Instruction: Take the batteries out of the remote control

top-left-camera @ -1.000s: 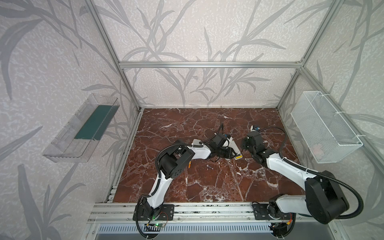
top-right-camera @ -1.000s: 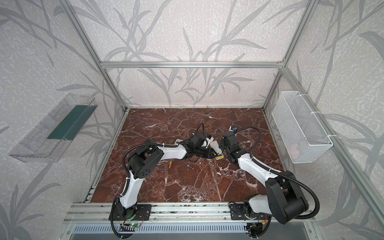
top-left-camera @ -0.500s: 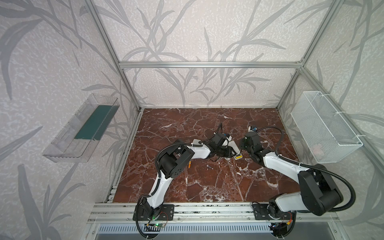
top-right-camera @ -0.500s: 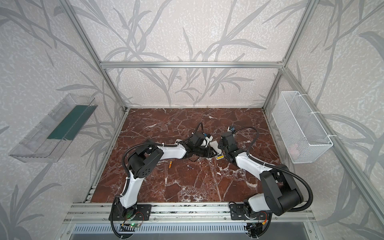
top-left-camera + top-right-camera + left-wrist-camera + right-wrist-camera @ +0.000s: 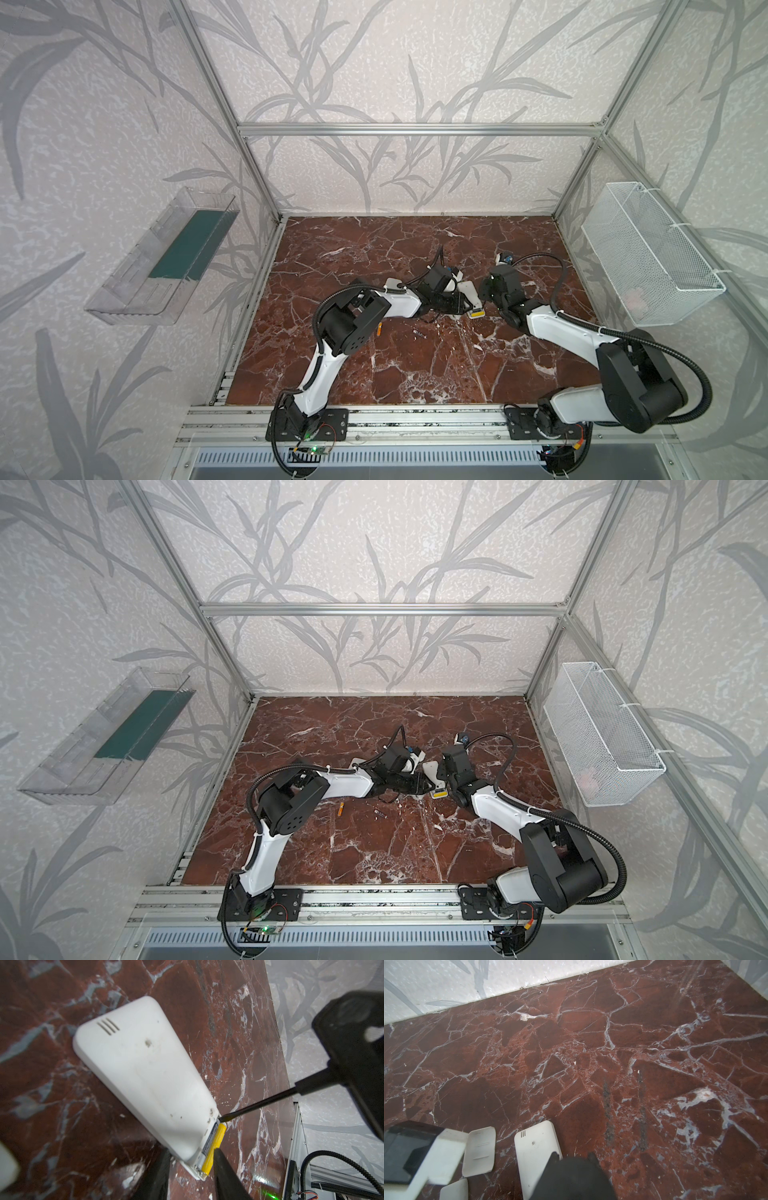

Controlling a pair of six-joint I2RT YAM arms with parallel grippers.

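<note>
Your arms meet near the middle of the counter [image 5: 374,257], well apart from every edge, with bare marble open toward the far and front edges. Your left claw [image 5: 191,1149] grasps the battery end of the white remote [image 5: 143,1076]. A yellow battery [image 5: 215,1147] lies beside a dark one in its open bay, touching one finger. Your right claw [image 5: 573,1159] is clenched on the screwdriver [image 5: 257,1103], whose tip touches the bay's end. A dark battery [image 5: 380,813] and an orange battery [image 5: 340,809] lie loose toward the front edge, near your left elbow.

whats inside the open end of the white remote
One yellow battery and one dark battery lie in the remote's open slot, a screwdriver tip at its end. Anything deeper under the shell is covered.
</note>
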